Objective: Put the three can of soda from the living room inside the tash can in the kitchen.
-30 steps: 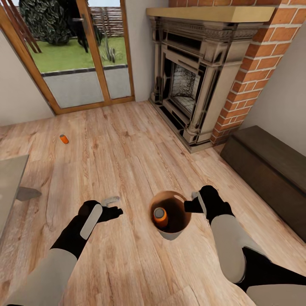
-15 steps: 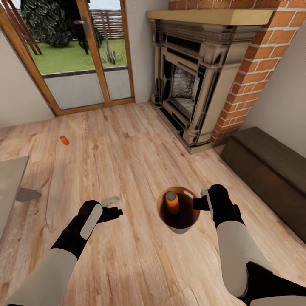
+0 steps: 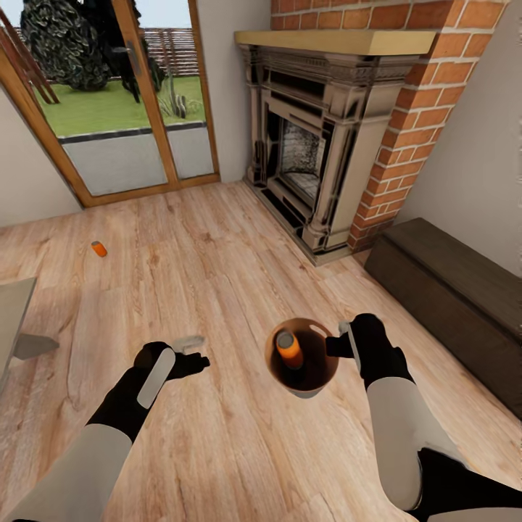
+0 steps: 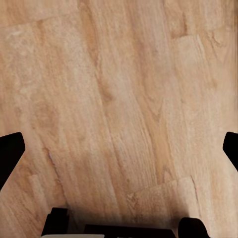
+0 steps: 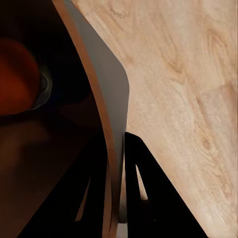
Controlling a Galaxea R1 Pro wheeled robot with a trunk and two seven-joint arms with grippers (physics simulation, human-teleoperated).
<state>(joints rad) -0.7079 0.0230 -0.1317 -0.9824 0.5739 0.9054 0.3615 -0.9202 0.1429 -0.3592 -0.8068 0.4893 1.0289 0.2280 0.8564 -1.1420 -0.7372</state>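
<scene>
The tash can (image 3: 317, 377), a copper-brown round bin, hangs a little above the wood floor in the head view. My right gripper (image 3: 338, 346) is shut on its rim, and the right wrist view has the bin wall (image 5: 106, 99) pinched between the two dark fingers. One orange can of soda (image 3: 289, 350) lies tilted inside the bin, a blurred orange shape (image 5: 17, 77) in the right wrist view. A second can of soda (image 3: 98, 249) lies on the floor far to the left, near the glass doors. My left gripper (image 3: 192, 350) is open and holds nothing, with bare floor under it (image 4: 119, 151).
This is the living room: a red-brick fireplace (image 3: 319, 145) stands ahead on the right, a dark low wooden chest (image 3: 449, 290) along the right wall, wood-framed glass doors (image 3: 123, 109) at the back left. A grey table corner (image 3: 11, 312) juts in at the left edge.
My right gripper has lifted the bin and carried it slightly right and forward; the can inside shifted. The view has turned a little to the right. The left arm held still.
</scene>
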